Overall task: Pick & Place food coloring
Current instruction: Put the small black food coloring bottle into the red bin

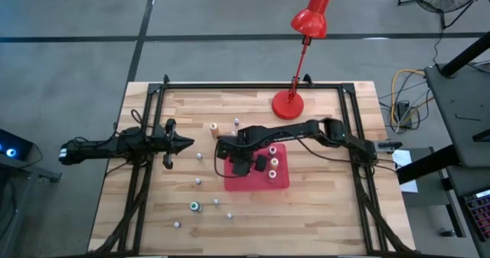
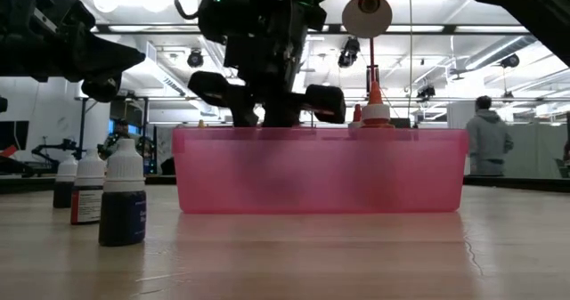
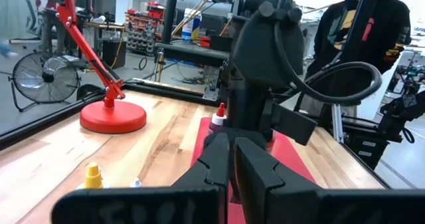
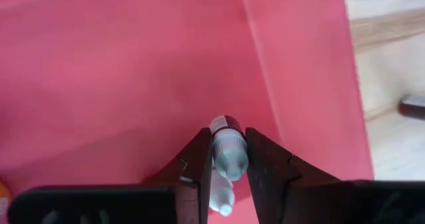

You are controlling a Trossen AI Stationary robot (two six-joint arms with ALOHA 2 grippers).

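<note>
A tiny dark bottle with a pale cap [image 4: 228, 146] is clamped in the right gripper [image 4: 229, 159] above the red flat plastic tray [image 4: 119, 71]. The placing step is judged in hand; lowering and release are called for next. The left gripper [image 3: 231, 159], clenched empty, is parked well left of the tray.

1. Red tray [image 1: 282, 183]: one.
2. Red lamp [image 1: 289, 103]: one.
3. Bottles standing in the tray: four [image 1: 273, 162].
4. Bottles loose on the tabletop [image 1: 321, 220] left of the tray: about nine, including a teal one [image 1: 195, 206] and an orange one [image 1: 214, 126].
5. Grippers: two, left [image 1: 184, 142] and right [image 1: 240, 164].
</note>
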